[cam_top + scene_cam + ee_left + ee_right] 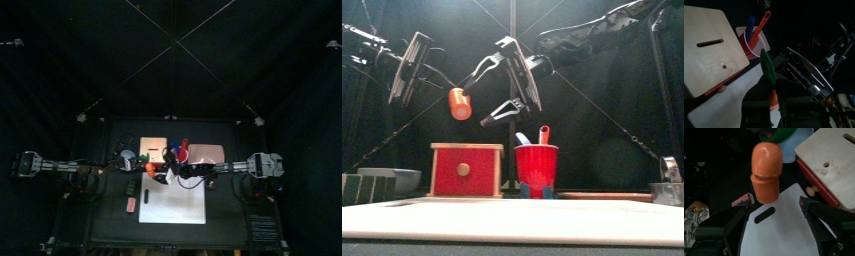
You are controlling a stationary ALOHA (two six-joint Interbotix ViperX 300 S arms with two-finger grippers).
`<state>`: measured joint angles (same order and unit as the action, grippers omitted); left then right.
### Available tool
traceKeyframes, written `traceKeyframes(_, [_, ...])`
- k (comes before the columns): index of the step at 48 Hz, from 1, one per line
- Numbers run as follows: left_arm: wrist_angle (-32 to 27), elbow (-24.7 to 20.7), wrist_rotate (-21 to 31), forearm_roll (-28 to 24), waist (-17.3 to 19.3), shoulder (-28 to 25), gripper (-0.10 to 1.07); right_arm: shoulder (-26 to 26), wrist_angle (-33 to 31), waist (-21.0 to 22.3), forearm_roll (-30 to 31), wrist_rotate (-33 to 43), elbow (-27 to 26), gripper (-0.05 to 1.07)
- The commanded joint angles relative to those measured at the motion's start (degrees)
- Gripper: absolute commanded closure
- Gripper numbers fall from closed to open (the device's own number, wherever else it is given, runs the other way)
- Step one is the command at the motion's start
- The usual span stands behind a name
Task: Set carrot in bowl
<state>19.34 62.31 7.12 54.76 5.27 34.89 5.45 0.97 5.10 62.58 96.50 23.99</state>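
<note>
The orange toy carrot with a green leafy top [460,103] hangs high in the air, well above the black table [227,225], left of the middle in the front view; it is not in any bowl. The left gripper [769,95] holds it; in the left wrist view the green top sticks up between the jaws and a bit of orange shows low between them, so the jaws are closed tight on the carrot.

The right gripper [774,208] is just beside the carrot; in the right wrist view its two jaws stand wide apart with the orange carrot body [767,172] in the gap between them, and they do not press on it.

Below the grippers lies a flat white cutting board with a slot handle [784,235]; it sits at the near side of the table. Behind it stands a wooden box with red sides and a round knob [465,170]; its pale wooden top has a thin slot in it. Just to the right of the box stands a red plastic cup [536,170] with a red-handled tool [544,134] and a blue-handled tool [751,22] poking out of it.

At the far left edge of the front view sits a grey bowl-like dish [393,178]; a metal pot [667,190] sits at the far right edge.
</note>
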Motion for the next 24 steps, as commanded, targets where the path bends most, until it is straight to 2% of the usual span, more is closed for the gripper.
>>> traceKeyframes(1, [0.5, 0.5, -0.3, -0.3, 0.4, 2.8, 0.60, -3.6, -0.3, 0.1, -0.1, -0.1, 0.7, -0.02])
traceKeyframes(16, [-0.5, 8.1, -0.9, -4.3, 3.5, 13.6, 0.59, -10.3, -3.2, 0.0, -0.3, 0.0, 7.5, -0.02])
traceKeyframes(24, [-2.4, 11.2, -1.3, -13.2, 6.7, 15.6, 0.58, -12.7, -3.8, -0.2, -0.3, 0.0, 9.7, -0.02])
